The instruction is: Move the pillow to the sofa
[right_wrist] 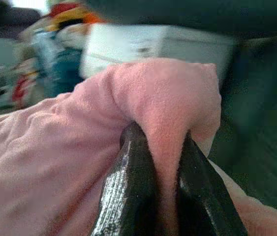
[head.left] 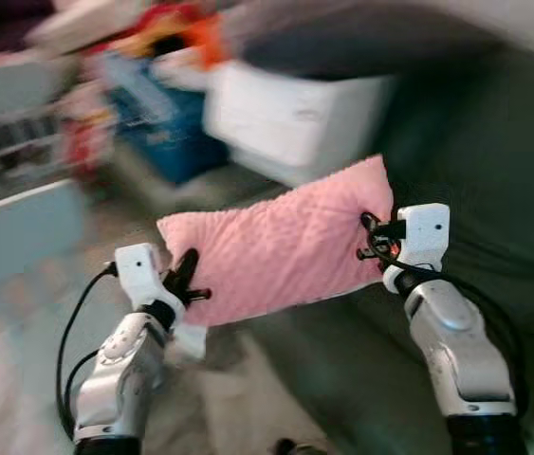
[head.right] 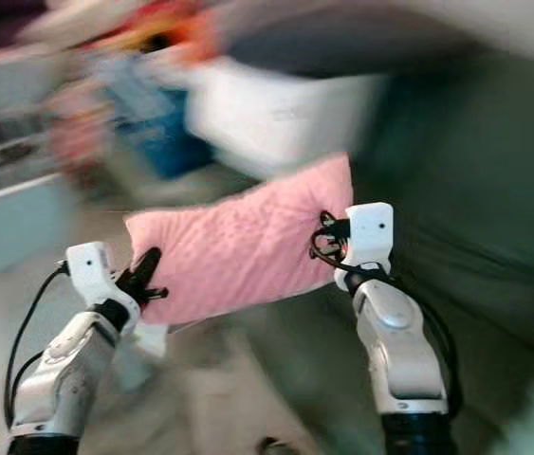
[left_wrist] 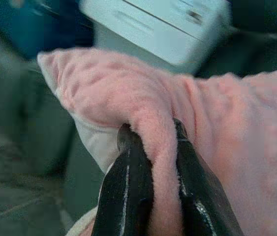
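The left gripper (head.left: 188, 282) was pinched hard on a fold of the pink pillow (head.left: 281, 248) at its lower left end, and the left wrist view showed its two black fingers (left_wrist: 128, 191) nearly closed with a ridge of fleece squeezed between them. The right gripper (head.left: 373, 237) held the opposite end in the same manner, its fingers (right_wrist: 128, 191) drawn narrow around a bunched corner of the fabric. Between the two holds the pillow hung clear of any surface, stretched across at a slant with its right end higher than its left. Beyond and to the right of it lay the dark green sofa (head.left: 494, 171), its seat running under and past the right arm, so the pillow's right end was already over or just beside the cushion while the left end hung over the floor (head.left: 248, 398). Behind were a white box (head.left: 295, 118) and a blue bin (head.left: 162, 123) among blurred clutter, the whole scene smeared. The step in hand appeared to be the carry, near its end. The next move would probably call for bringing both arms rightward and forward together until the whole pillow sat above the seat, lowering it, and only then parting both pairs of fingers, so neither end dragged off the edge.
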Controlling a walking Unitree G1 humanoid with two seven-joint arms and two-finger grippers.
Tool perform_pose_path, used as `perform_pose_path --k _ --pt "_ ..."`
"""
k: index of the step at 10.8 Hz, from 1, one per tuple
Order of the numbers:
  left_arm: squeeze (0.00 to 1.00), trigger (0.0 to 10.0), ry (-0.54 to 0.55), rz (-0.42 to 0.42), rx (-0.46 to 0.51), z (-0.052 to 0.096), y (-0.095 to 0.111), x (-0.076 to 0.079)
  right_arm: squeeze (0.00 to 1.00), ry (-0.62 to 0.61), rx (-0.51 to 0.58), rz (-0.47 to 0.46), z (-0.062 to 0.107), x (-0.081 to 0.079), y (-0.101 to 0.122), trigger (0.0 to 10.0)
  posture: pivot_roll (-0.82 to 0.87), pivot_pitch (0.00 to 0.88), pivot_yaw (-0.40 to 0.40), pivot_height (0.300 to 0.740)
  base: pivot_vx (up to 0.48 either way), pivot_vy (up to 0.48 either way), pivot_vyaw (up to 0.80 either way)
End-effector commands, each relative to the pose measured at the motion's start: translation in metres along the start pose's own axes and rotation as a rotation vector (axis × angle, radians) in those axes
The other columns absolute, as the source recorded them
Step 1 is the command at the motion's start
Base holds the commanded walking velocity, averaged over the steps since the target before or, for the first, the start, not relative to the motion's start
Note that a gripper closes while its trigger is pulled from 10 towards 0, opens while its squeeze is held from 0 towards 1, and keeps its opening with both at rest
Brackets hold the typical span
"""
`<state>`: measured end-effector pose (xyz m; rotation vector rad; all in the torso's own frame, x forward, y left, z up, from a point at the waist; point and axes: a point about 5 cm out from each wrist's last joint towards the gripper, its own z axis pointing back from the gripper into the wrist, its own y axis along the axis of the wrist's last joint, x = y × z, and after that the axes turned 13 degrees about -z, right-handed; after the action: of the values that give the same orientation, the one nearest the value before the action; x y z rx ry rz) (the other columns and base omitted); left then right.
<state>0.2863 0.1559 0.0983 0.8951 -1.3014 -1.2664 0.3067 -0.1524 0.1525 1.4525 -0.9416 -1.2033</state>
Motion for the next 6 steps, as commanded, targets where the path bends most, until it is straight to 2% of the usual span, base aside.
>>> perform_pose_path --k 1,3,6 --pt "0.0 10.0 0.01 -0.007 0.008 0.0001 0.0042 -0.0022 0.0 0.02 0.039 0.002 -0.001 -0.0051 0.008 10.0 -0.16 0.009 -0.005 0.74 0.0 0.0 -0.78" --pt "0.0 10.0 0.004 0.003 0.012 -0.0002 0.0054 -0.002 0.0 0.026 0.047 0.013 -0.0004 -0.0056 0.0091 10.0 -0.16 0.009 -0.007 0.74 0.0 0.0 0.0" --pt "0.0 10.0 -0.014 -0.009 0.005 0.0002 0.0046 -0.0003 0.0 0.028 0.051 0.012 0.0001 -0.0054 0.0098 10.0 -0.16 0.01 -0.008 0.74 0.0 0.48 0.0"
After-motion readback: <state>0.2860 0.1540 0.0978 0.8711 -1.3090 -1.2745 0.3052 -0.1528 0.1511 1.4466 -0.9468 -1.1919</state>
